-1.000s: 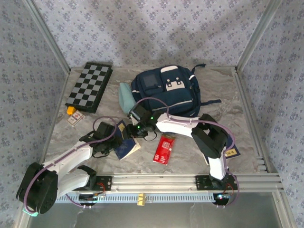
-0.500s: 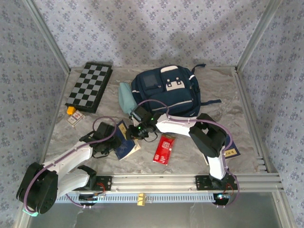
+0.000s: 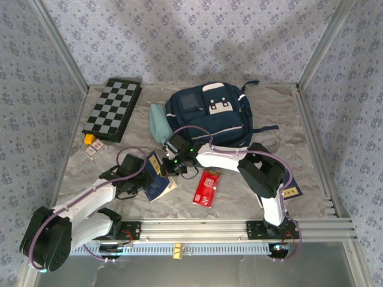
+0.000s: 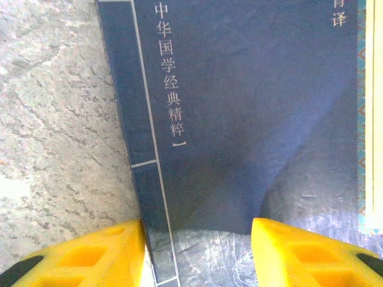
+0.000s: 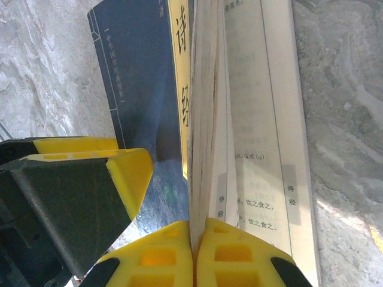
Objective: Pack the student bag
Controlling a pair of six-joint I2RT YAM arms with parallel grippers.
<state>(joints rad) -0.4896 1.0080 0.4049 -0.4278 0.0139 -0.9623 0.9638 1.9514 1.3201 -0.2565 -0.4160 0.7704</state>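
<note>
Top external: student bag just beyond right claw, clenched on book; left claw released.

The right gripper is seen at the bottom edge, its yellow fingers pressed together on a thin sheaf of pages. The book extends straight ahead of the claw, printed leaves spread to its right, navy cover to its left. The left gripper is placed just left of the claw. Marbled table is seen on both sides.
</note>
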